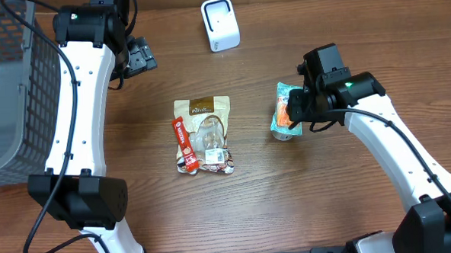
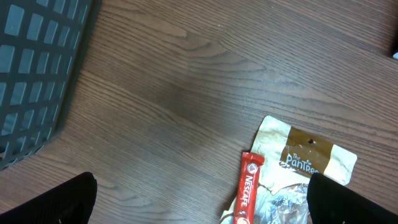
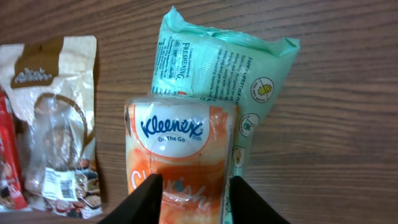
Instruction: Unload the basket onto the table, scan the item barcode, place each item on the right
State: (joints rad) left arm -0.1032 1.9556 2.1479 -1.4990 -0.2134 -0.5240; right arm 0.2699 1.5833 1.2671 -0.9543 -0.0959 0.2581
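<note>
the soft orange plastic-wrapped kleenex tissue pack (image 3: 180, 143) is pinched at its sides by the right gripper (image 3: 194, 186). it's laid across a crinkly teal plastic wipes pack (image 3: 217, 56) on the wood-grain table (image 3: 348, 124), right of centre. the left gripper (image 2: 200, 186) is held spread wide, empty, above and to the left of a glossy tan snack pouch (image 2: 311, 152) and a slim red nescafe stick (image 2: 249, 186).

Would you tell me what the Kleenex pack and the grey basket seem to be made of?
The Kleenex pack: apparently thin glossy plastic film; it wrinkles and catches glare. The grey basket: probably rigid matte plastic, judging by its moulded open grid walls.
</note>
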